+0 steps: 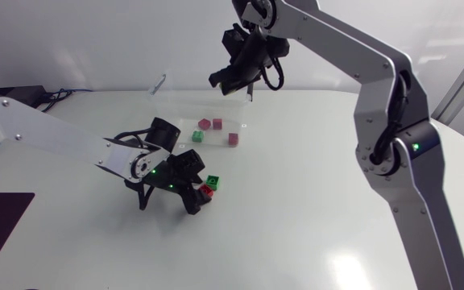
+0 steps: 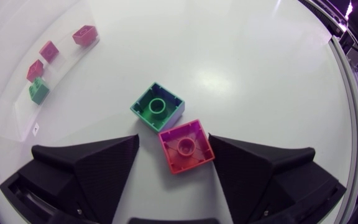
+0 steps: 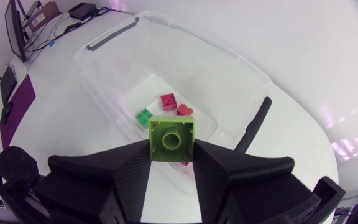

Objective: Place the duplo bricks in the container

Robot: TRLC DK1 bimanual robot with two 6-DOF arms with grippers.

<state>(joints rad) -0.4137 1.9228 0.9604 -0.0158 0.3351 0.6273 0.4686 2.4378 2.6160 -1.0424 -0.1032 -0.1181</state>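
The right gripper is pinching a light, hard lime brick by its flat sides over the container. The left gripper is keeping its fingers spread, with the red brick sitting between them. Its smooth flat sides look best to grab, minding the green brick at one o'clock from above.

Bright, table glare, fisheye-warped edges

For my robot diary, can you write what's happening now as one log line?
right gripper: shut on lime duplo brick above clear container | left gripper: open around red duplo brick | container: four bricks inside
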